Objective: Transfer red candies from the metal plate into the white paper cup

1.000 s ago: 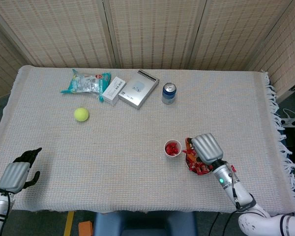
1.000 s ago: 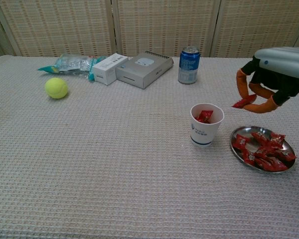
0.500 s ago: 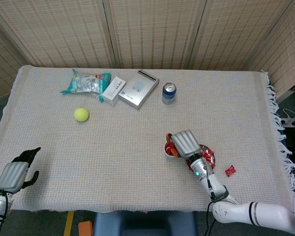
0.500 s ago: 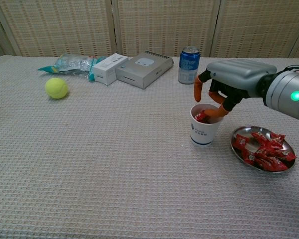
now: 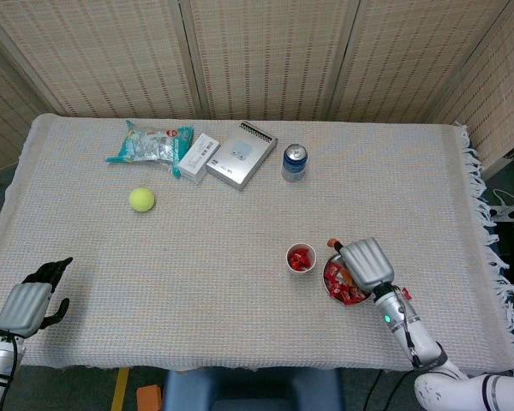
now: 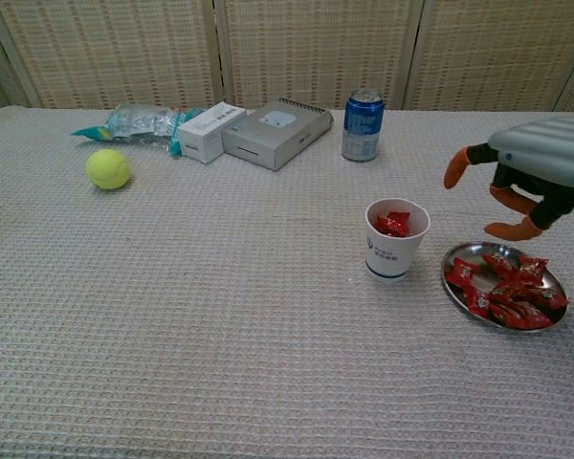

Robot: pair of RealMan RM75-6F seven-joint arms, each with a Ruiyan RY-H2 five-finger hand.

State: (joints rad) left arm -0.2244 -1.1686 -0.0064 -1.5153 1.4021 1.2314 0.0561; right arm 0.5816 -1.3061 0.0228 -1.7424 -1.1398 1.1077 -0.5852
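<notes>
The left hand sits at the table's near left corner, holding nothing, fingers loosely apart as far as the head view shows. It is well apart from everything the task concerns, so the work falls to the right arm.

The right hand hovers over the plate, fingers spread and pointing nearly level, with nothing between them. The candies lie heaped directly below those fingertips. The heap has no clear long axis; wrappers lie at mixed angles, so I judge any top piece near the plate's left side the easiest to pinch.

Just beside the plate, to the hand's left, stands the cup, upright, with a few red candies already inside. Plate and cup are near but not touching.

Farther back stand a can, a ball and boxes, clear of the path.
</notes>
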